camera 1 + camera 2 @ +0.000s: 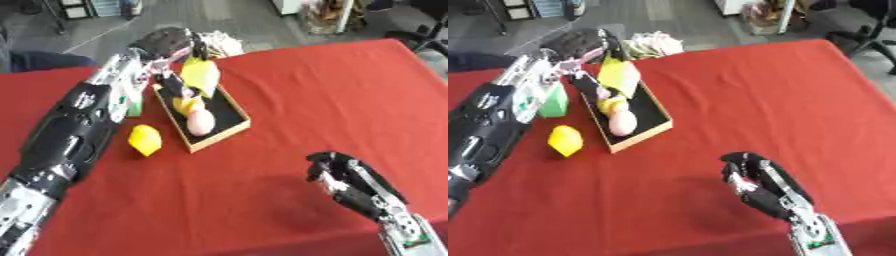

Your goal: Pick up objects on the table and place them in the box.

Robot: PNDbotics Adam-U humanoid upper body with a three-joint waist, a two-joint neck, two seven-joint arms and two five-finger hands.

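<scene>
Red table (332, 100), one box (229, 107), two hands

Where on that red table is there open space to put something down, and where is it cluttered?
Bare red tablecloth stretches right of the box, across to the table's far right edge and down to the right hand. It is crowded on the left: the left hand holds a yellow object over the box, with a yellow block and green carton beside.

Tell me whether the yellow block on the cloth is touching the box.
Apart. In the right eye view, a strip of red cloth shows plainly between the yellow block and the box wall.
</scene>
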